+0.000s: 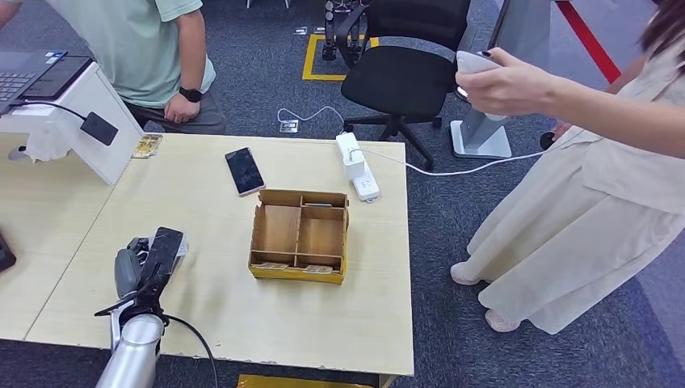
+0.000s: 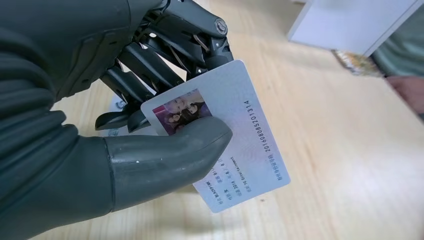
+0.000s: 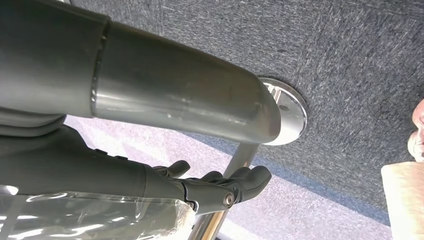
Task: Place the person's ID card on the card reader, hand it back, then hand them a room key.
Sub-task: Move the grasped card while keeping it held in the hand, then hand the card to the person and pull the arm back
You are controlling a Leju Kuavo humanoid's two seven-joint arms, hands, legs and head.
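One ID card (image 2: 220,135), pale with a small photo and printed numbers, sits pinched between the thumb and fingers of the left hand (image 1: 149,263) above the table's (image 1: 242,315) front-left corner. Judging by this, no reading has happened yet: card reader, hand-back and room key all remain. The right hand (image 3: 215,187) hangs over carpet, fingers loosely curled, apparently holding nothing.

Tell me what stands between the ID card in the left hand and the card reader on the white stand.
Nothing visible does. The left hand pinches the ID card over bare table; the card reader lies up-left, the wooden tray off to the right.
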